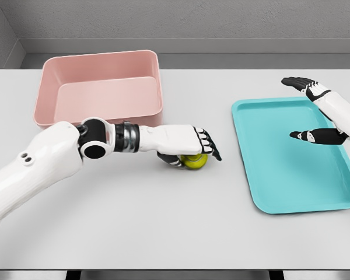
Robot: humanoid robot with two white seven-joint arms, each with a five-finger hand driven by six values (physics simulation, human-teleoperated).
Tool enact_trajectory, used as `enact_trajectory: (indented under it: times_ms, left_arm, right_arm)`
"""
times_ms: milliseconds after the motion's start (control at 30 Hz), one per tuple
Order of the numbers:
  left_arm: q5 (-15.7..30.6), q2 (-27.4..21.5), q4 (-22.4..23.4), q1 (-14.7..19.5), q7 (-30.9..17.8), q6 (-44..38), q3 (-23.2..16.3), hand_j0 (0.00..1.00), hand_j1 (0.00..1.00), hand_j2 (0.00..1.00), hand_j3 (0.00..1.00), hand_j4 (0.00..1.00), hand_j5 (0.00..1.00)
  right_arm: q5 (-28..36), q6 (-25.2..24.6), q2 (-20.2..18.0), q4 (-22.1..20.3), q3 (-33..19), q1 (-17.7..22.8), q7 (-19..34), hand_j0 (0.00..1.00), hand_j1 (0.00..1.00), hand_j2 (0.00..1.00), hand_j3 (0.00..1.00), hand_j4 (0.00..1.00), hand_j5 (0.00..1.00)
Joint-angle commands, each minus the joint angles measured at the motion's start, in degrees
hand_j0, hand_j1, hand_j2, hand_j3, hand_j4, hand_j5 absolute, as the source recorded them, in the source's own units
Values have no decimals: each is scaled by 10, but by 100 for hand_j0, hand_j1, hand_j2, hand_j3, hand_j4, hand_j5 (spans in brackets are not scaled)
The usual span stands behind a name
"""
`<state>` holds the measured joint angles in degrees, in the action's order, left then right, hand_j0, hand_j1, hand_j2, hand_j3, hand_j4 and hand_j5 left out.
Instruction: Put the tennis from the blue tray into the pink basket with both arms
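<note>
Tennis ball [194, 161] lay on the white tabletop [163, 221], between the pink basket [99, 87] and the blue tray [291, 157], nearer the basket's front right corner. It sat outside both containers.

Left robot hand [189, 146] reached in from the lower left, forearm level over the tabletop, palm down on top of the ball. Fingers [210, 149] draped over and past the ball toward the tray; thumb side hidden beneath, so could not tell whether the ball was truly clamped or only covered. Ball showed yellow-green under the palm.

Right robot hand [312, 116] hung above the tray's far right part, fingers apart and relaxed, holding nothing. Thumb and fingers pointed left, well clear of the ball.

Basket stood at the far left of the tabletop; tray lay flat at the right.
</note>
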<state>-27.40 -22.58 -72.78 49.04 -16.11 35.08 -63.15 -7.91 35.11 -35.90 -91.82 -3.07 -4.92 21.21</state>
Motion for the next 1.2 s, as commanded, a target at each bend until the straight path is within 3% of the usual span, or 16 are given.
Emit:
enact_trajectory:
  times_ms: [0, 100, 300, 600, 733, 1167]
  left_arm:
    - [3, 2, 8, -1, 0, -1, 0, 81, 81, 81, 81, 81, 81]
    - [7, 2, 12, -3, -17, -1, 1, 68, 68, 68, 68, 68, 68]
    - [7, 1, 12, -5, -34, -1, 0, 55, 55, 55, 55, 55, 55]
    - [11, -5, 3, 3, -34, -1, 5, 56, 56, 56, 56, 56, 56]
    - [16, -19, -23, 5, -34, -1, 7, 56, 56, 56, 56, 56, 56]
    - [24, -48, -45, 43, -34, -1, 15, 56, 56, 56, 56, 56, 56]
  right_arm:
    - [4, -1, -1, 0, 0, 0, 0, 100, 100, 100, 100, 100, 100]
    - [4, -1, -1, 0, 0, 0, -1, 100, 100, 100, 100, 100, 100]
    - [4, -1, -1, 0, 0, 0, 0, 100, 100, 100, 100, 100, 100]
    - [4, -1, -1, 0, 0, 0, 0, 100, 100, 100, 100, 100, 100]
    - [4, -1, -1, 0, 0, 0, 0, 100, 100, 100, 100, 100, 100]
    - [4, -1, -1, 1, 0, 0, 0, 100, 100, 100, 100, 100, 100]
